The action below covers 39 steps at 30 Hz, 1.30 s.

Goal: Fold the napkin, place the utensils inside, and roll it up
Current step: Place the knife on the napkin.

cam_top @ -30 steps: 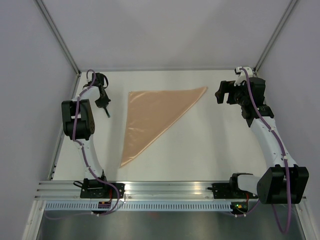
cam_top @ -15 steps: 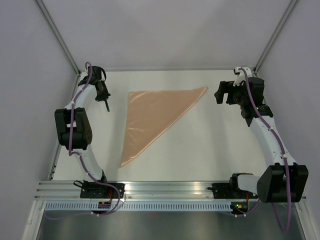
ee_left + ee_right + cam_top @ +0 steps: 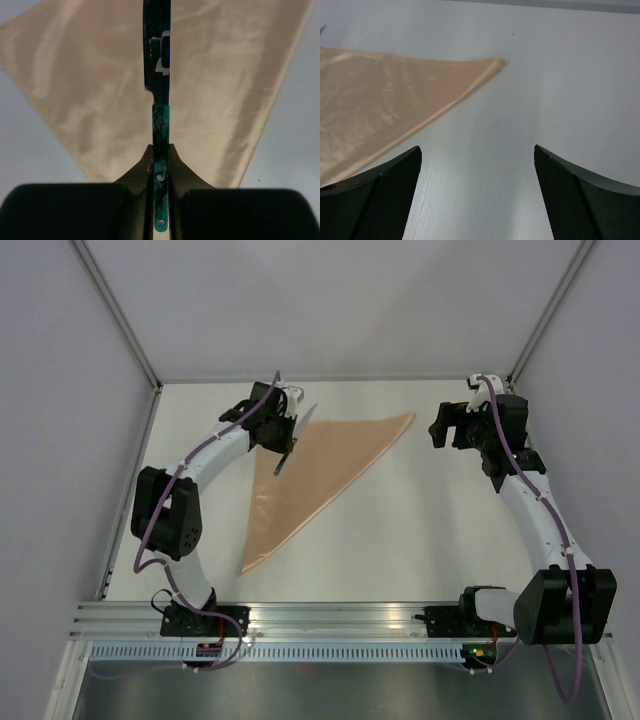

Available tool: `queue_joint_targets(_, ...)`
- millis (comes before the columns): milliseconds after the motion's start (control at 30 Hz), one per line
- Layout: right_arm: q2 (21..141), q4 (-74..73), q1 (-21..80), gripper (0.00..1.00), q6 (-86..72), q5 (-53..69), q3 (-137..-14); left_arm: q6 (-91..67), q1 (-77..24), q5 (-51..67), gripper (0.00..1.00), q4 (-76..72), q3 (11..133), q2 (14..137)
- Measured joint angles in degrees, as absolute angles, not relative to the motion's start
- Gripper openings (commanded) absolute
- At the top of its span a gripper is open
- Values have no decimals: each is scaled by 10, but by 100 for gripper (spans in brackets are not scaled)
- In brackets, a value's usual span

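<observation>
The napkin (image 3: 315,462) lies folded into a light orange-tan triangle on the white table; it also shows in the left wrist view (image 3: 225,75) and the right wrist view (image 3: 375,100). My left gripper (image 3: 282,430) is shut on a knife (image 3: 278,464) with a green marbled handle (image 3: 161,125), and holds it above the napkin's far left part. The blade (image 3: 157,50) points away from the jaws over the cloth. My right gripper (image 3: 446,430) is open and empty just right of the napkin's far right tip, and also shows in the right wrist view (image 3: 477,200).
White walls and metal posts close in the table at the back and sides. The aluminium rail (image 3: 330,618) with both arm bases runs along the near edge. No other utensil shows.
My left arm has swung from the far left edge of the table rightward, carrying the knife over the napkin's far left part. The right arm and the napkin have not moved.
</observation>
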<state>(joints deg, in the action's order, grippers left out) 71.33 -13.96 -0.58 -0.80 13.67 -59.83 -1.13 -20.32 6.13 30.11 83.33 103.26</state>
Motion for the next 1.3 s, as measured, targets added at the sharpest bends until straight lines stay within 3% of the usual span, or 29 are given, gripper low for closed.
queue_joint_targets(533, 719, -140, 11, 98, -7, 131, -599, 54, -326, 139, 2, 276, 804, 1077)
queue_joint_targets(1300, 720, -140, 11, 98, -7, 131, -598, 50, -355, 138, 2, 216, 736, 1106)
